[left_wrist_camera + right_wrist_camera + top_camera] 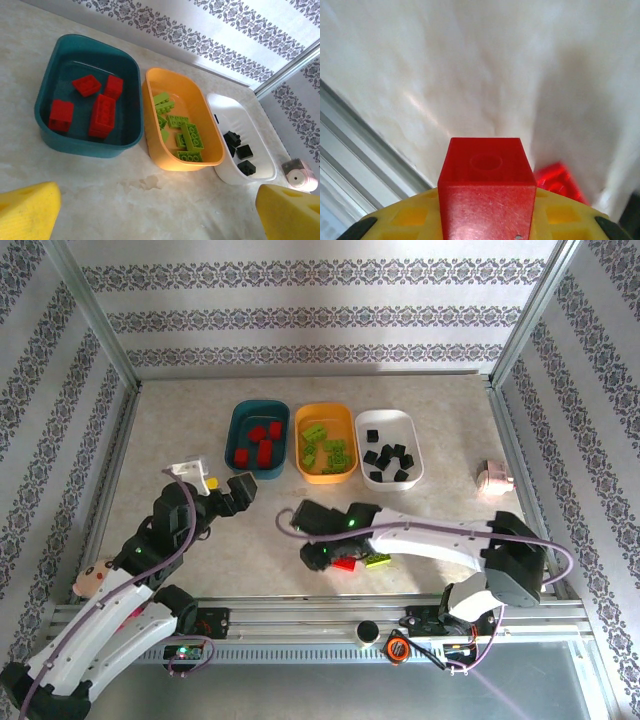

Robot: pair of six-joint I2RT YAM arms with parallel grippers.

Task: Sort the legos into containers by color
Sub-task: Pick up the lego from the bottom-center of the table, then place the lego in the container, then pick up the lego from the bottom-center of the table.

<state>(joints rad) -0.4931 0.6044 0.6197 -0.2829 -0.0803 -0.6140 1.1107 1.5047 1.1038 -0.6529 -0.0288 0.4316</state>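
My right gripper (486, 222) is shut on a red lego (486, 170), which stands between its yellow pads (410, 220) low over the table. Another red lego (559, 181) lies just right of it. From above, the right gripper (318, 556) is near the front edge, beside a red lego (346, 564) and a green lego (378, 560). The teal container (237, 422) holds red legos, the orange container (325, 409) green ones, the white container (386, 416) black ones. My left gripper (215, 484) hangs open before the teal container (75, 42), with nothing between its fingers (30, 210).
A small pinkish round tin (493, 477) sits at the right near the wall. A doll's head (92, 578) lies at the left front by the left arm. The metal rail (330, 615) runs along the table's near edge.
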